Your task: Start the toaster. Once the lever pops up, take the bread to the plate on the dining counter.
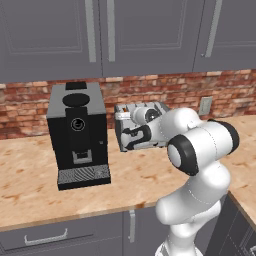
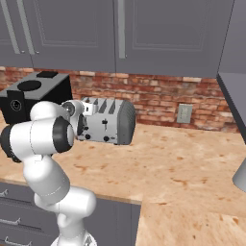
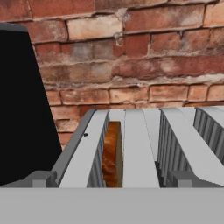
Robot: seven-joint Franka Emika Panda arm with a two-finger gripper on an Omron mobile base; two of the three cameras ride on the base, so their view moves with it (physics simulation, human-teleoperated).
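The silver-grey toaster [image 1: 150, 116] [image 2: 111, 120] [image 3: 140, 144] stands on the wall counter against the brick wall, just right of the black coffee machine. The bread [image 3: 113, 153], tan with a brown crust, sits sunk in the toaster's left slot. My gripper [image 1: 127, 139] [image 2: 80, 126] hangs open at the toaster's front end, close to the lever side, with nothing between its fingers. The hand looks along the top slots toward the wall. The plate and the dining counter are out of view.
The tall black coffee machine [image 1: 77, 132] [image 2: 33, 96] [image 3: 22, 109] stands close to the toaster's left. Grey wall cabinets [image 1: 125, 35] hang overhead. A wall socket [image 2: 184, 114] is on the bricks. The wood-look counter [image 2: 182, 158] stretches right, with a grey object [image 2: 240, 178] at its edge.
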